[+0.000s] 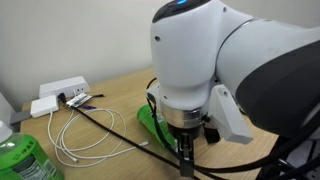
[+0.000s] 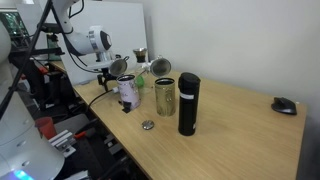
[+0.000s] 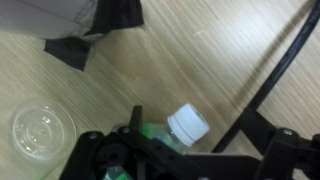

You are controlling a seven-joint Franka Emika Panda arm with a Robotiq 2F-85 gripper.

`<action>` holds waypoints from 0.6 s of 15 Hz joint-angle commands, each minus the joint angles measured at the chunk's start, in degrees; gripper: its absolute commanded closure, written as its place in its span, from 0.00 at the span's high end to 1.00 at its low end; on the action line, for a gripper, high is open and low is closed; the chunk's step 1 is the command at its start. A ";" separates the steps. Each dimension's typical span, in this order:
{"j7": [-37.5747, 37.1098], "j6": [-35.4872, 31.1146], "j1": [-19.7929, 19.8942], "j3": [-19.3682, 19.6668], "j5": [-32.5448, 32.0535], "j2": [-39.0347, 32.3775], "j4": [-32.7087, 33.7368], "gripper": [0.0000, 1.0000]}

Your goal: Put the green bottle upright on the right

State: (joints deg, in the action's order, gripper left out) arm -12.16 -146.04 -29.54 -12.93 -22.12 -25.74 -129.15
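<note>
The green bottle (image 3: 153, 133) lies on its side on the wooden table, with its pale cap (image 3: 187, 125) pointing toward me. In the wrist view my gripper (image 3: 190, 150) is low over the bottle's neck end. Its dark fingers stand apart on either side of the bottle, and a gap shows next to the cap. The bottle's body is mostly hidden under the gripper. In an exterior view the bottle (image 1: 150, 119) lies just behind the gripper (image 1: 184, 152). In an exterior view the gripper (image 2: 108, 72) is at the table's far end, and the bottle is visible there.
A larger translucent green bottle (image 1: 24, 160) stands nearby. A clear round rim (image 3: 42, 130) is close to my fingers. A white power strip (image 1: 60, 90) and cables (image 1: 85, 150) lie behind. A black tumbler (image 2: 188, 103), two cans (image 2: 165, 95) (image 2: 127, 90), a small lid (image 2: 148, 125) and a mouse (image 2: 285, 105) are on the table.
</note>
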 commanded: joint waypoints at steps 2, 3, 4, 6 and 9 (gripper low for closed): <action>-1.08 -2.67 0.36 -1.67 5.78 1.32 -0.43 1.00; -1.44 -2.69 0.10 -1.50 6.18 1.40 -0.41 1.00; -1.95 -2.74 -0.12 -1.18 6.16 1.53 -0.56 1.00; -3.18 -2.13 -0.54 -0.45 5.42 1.66 -0.70 1.00; -4.61 -1.88 -0.88 0.44 4.74 1.26 -0.80 1.00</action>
State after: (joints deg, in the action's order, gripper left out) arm -15.01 -147.86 -29.56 -13.68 -16.91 -25.01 -129.11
